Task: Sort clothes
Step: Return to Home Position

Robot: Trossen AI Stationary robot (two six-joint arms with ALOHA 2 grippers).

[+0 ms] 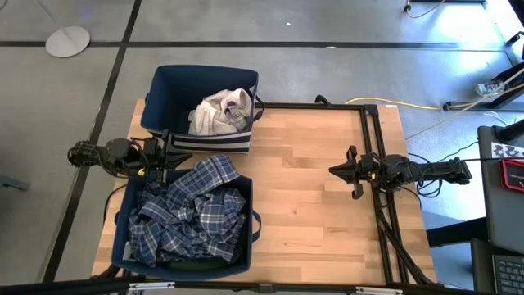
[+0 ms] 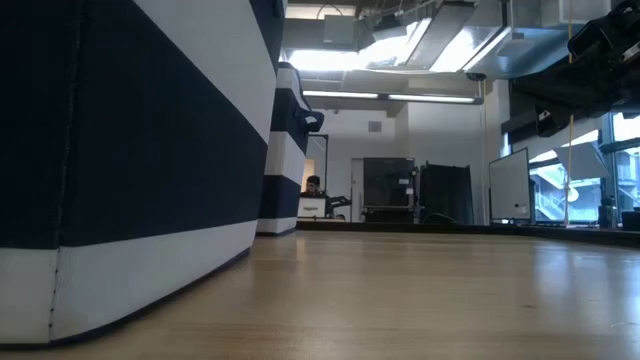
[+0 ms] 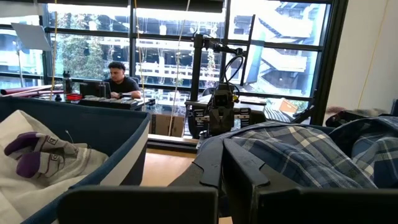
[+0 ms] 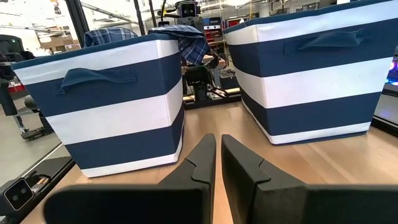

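Note:
White and cream clothes (image 1: 217, 115) with a small grey-purple sock (image 1: 233, 105) on top lie in the far navy bin (image 1: 164, 78). Blue plaid clothes (image 1: 192, 213) fill the near navy bin (image 1: 123, 221) and hang over its far rim. My left gripper (image 1: 184, 157) is shut and empty at the table's left edge, level between the two bins. Its wrist view shows the sock (image 3: 28, 152) on one side of its fingers and the plaid (image 3: 298, 155) on the other. My right gripper (image 1: 334, 171) is shut and empty above the table's right part, pointing at the bins (image 4: 118, 118).
The two bins stand side by side on the table's left half, with a narrow gap between them (image 4: 205, 93). Bare wood (image 1: 311, 205) lies between the bins and my right gripper. A black frame (image 1: 372, 131) runs along the table's right side. A person (image 3: 118, 78) sits far behind the table.

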